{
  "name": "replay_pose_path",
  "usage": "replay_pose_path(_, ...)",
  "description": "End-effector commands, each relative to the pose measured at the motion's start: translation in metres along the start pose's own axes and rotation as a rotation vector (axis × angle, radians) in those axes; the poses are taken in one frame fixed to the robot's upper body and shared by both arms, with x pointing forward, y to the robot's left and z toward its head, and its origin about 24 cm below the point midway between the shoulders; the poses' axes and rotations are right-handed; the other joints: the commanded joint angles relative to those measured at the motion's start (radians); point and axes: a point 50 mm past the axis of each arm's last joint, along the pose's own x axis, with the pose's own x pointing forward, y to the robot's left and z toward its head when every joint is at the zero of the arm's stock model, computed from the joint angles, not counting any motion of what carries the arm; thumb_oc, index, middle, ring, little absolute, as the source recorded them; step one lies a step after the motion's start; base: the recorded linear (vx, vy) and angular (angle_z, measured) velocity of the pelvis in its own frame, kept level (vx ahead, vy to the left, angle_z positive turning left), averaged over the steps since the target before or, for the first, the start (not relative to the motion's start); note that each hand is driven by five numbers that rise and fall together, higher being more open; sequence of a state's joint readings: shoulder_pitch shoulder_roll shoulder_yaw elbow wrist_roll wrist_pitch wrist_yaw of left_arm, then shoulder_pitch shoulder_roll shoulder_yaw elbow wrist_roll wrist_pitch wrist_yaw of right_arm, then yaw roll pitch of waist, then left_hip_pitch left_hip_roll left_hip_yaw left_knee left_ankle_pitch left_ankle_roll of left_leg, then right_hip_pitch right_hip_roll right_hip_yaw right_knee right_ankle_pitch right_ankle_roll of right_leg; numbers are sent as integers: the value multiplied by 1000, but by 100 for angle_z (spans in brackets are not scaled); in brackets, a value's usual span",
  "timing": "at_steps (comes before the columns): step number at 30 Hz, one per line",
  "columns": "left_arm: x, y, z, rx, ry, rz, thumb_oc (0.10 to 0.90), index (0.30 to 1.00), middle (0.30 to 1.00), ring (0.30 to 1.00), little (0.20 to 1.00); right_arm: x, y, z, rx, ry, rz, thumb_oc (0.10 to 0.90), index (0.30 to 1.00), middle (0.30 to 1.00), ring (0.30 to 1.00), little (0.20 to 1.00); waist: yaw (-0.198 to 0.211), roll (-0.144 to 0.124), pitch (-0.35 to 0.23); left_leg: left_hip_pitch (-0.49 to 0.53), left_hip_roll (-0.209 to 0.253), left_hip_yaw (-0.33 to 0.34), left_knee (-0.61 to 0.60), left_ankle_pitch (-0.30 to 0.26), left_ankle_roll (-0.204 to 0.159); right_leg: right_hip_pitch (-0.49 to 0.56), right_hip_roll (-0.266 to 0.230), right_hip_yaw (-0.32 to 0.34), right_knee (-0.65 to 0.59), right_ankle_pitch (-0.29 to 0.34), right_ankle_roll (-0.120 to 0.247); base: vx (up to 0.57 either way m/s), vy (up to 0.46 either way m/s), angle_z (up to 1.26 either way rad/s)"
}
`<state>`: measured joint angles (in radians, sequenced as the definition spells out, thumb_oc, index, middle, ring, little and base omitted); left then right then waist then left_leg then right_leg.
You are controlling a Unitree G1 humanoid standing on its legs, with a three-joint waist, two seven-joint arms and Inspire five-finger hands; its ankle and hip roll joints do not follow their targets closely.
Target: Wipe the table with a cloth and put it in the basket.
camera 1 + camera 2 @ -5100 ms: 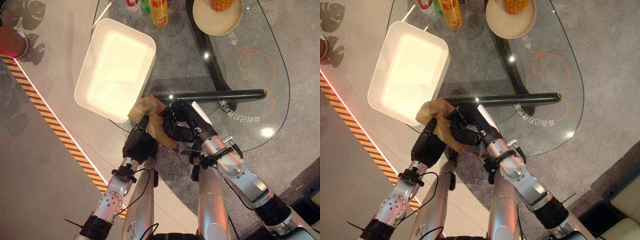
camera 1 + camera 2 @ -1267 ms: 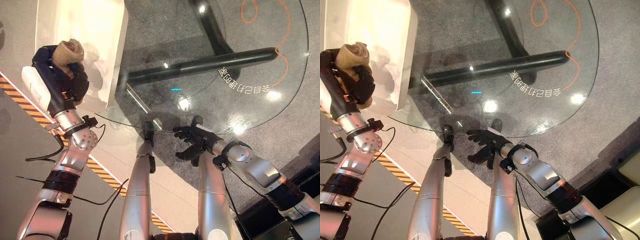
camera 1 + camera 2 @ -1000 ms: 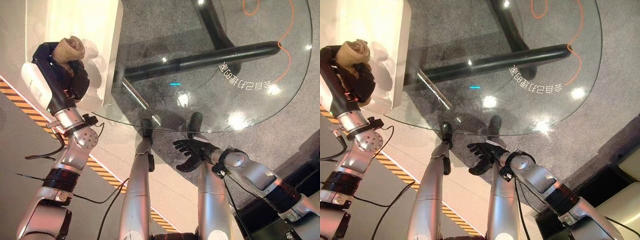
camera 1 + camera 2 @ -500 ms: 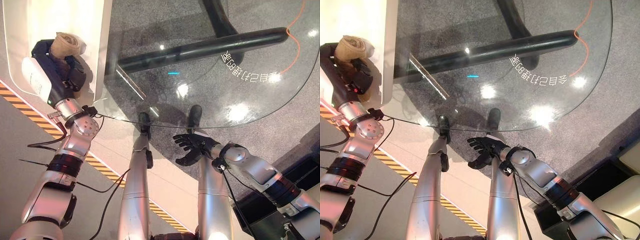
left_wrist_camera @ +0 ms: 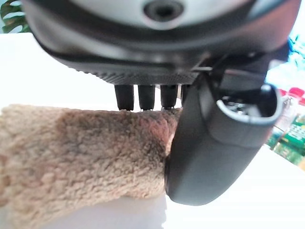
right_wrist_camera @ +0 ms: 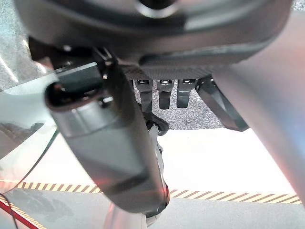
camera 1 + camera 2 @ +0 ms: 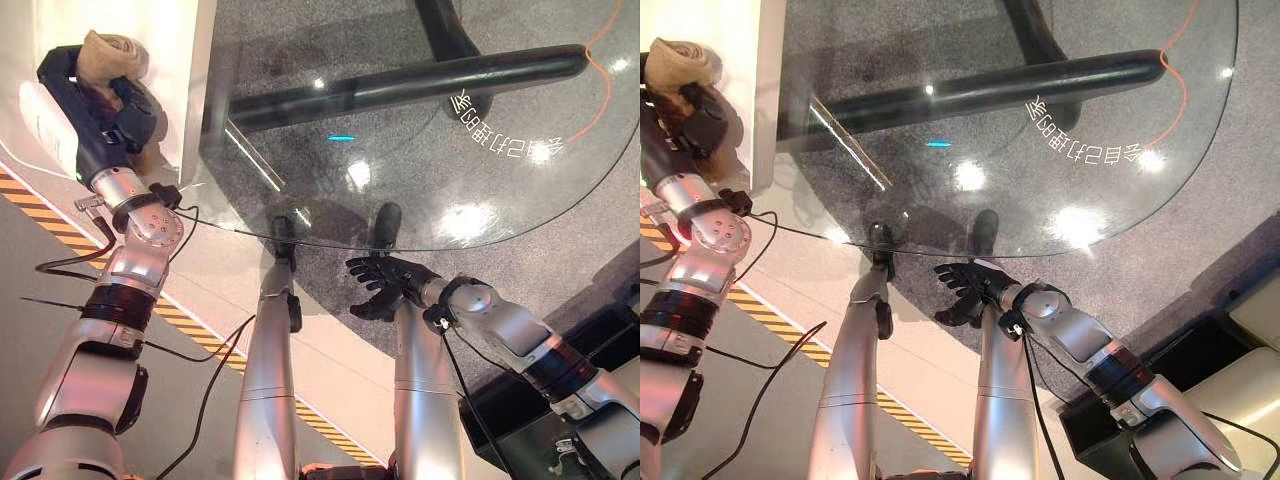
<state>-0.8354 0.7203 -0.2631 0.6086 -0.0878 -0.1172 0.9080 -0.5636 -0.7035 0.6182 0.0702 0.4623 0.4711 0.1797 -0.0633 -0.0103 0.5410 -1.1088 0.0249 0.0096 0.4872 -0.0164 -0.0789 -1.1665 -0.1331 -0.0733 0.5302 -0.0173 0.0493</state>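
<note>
A bunched tan cloth (image 7: 110, 50) sits in my left hand (image 7: 100, 120), whose fingers and thumb are curled round it. The hand holds it inside the white basket (image 7: 190, 70) at the far left of the glass table (image 7: 450, 170). In the left wrist view the cloth (image 5: 81, 162) is pinched between the thumb (image 5: 214, 143) and the fingers (image 5: 143, 95), with the basket's white inside behind it. My right hand (image 7: 385, 285) hangs open off the table's near edge, over the floor, holding nothing. Its thumb (image 6: 109, 157) and straight fingers (image 6: 164, 95) show in its wrist view.
A black tube (image 7: 400, 85) of the table's base lies under the glass. A yellow-and-black striped line (image 7: 200, 335) runs across the floor at the left. A dark box (image 7: 1110, 420) stands on the floor at the lower right.
The camera has shifted. Since five seconds ago my left hand has carried the cloth from the table's near edge to inside the basket. My right hand has let go and dropped off the table.
</note>
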Motion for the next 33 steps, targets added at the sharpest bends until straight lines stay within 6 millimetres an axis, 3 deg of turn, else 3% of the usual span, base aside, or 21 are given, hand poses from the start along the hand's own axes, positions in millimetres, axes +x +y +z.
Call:
replay_pose_path(1, 7, 4, -9, 20, 53, -30, 800, 900, 900, 900, 900, 0, 29, -4, 37, -28, 125, 800, 900, 900, 900, 900, -22, 0, -21, -23, -105, 99, 9, -1, 41, 24, 114, 32, -104, 50, 14, 0, 0, 0)
replay_pose_path(15, 2, 8, -14, -3, 65, -3, 800, 900, 900, 900, 900, -1, 39, -7, 30, -47, 133, 800, 900, 900, 900, 900, -20, 2, -21, 29, -100, 101, -8, -6, 43, 76, 109, 22, -123, 41, 11, -8, -21, 0)
replay_pose_path(17, 5, 10, -13, -16, 64, 3, 800, 900, 900, 900, 900, 0, 38, -3, 15, -63, 128, 800, 900, 900, 900, 900, -21, 1, -21, 13, -100, 109, -25, 28, 48, 61, 102, 15, -141, 70, 6, -32, -49, 0)
replay_pose_path(18, 0, 9, -19, -2, 77, -11, 800, 900, 900, 900, 900, -1, 42, -8, 25, -51, 139, 800, 900, 900, 900, 900, -18, 3, -21, 50, -100, 99, -18, -3, 43, 96, 105, 17, -131, 40, 11, -5, -51, 2)
replay_pose_path(20, -1, 11, -21, 4, 86, -7, 800, 900, 900, 900, 900, -2, 42, -8, 21, -57, 138, 800, 900, 900, 900, 900, -17, 3, -21, 62, -100, 97, -22, -4, 43, 107, 103, 16, -136, 39, 12, -5, -53, 2)
replay_pose_path(21, 3, 14, -19, -1, 82, 10, 800, 900, 900, 900, 900, -3, 39, -4, 12, -74, 125, 800, 900, 900, 900, 900, -19, 3, -21, 43, -100, 106, -33, 25, 49, 89, 97, 11, -152, 67, 7, -8, -46, 1)
replay_pose_path(23, -1, 16, -25, 11, 90, 4, 800, 900, 900, 900, 900, -3, 44, -9, 21, -65, 128, 800, 900, 900, 900, 900, -14, 4, -21, 85, -98, 96, -26, -7, 44, 130, 99, 10, -143, 35, 12, -13, -52, 1)
replay_pose_path(25, 3, 18, -21, 8, 73, 11, 800, 900, 900, 900, 900, -4, 41, -5, 14, -80, 114, 800, 900, 900, 900, 900, -15, 4, -21, 64, -99, 103, -35, 21, 49, 112, 92, 5, -157, 62, 8, -35, -70, 1)
replay_pose_path(26, -3, 19, -28, 35, 71, -16, 800, 900, 900, 900, 900, -4, 46, -11, 30, -69, 123, 800, 900, 900, 900, 900, -9, 7, -21, 106, -98, 91, -25, -13, 44, 151, 95, 4, -146, 31, 12, -19, -105, 2)
replay_pose_path(27, -2, 21, -27, 36, 55, -19, 800, 900, 900, 900, 900, -5, 46, -9, 22, -80, 114, 800, 900, 900, 900, 900, -10, 8, -21, 85, -99, 98, -33, 14, 48, 132, 88, -2, -157, 57, 8, 32, -88, 2)
replay_pose_path(28, -8, 21, -32, 50, 64, -35, 800, 900, 900, 900, 900, -5, 50, -14, 32, -66, 124, 800, 900, 900, 900, 900, -6, 9, -21, 121, -98, 89, -25, -18, 44, 165, 92, 0, -144, 26, 12, -64, -68, 0)
replay_pose_path(29, -6, 23, -30, 45, 52, -33, 800, 900, 900, 900, 900, -6, 47, -11, 22, -78, 115, 800, 900, 900, 900, 900, -8, 9, -21, 99, -100, 96, -37, 13, 49, 143, 86, -4, -157, 56, 7, -13, -48, 0)
replay_pose_path(31, -19, 25, -41, 74, 60, -70, 800, 900, 900, 900, 900, -10, 54, -22, 36, -64, 123, 800, 900, 900, 900, 900, -1, 13, -21, 155, -97, 87, -34, -23, 46, 196, 89, -5, -149, 21, 12, -22, -72, 0)
replay_pose_path(33, -20, 30, -43, 79, 53, -76, 800, 900, 900, 900, 900, -12, 51, -23, 30, -74, 110, 800, 900, 900, 900, 900, 0, 14, -21, 144, -100, 93, -46, 5, 52, 188, 84, -11, -162, 46, 8, -52, -69, 2)
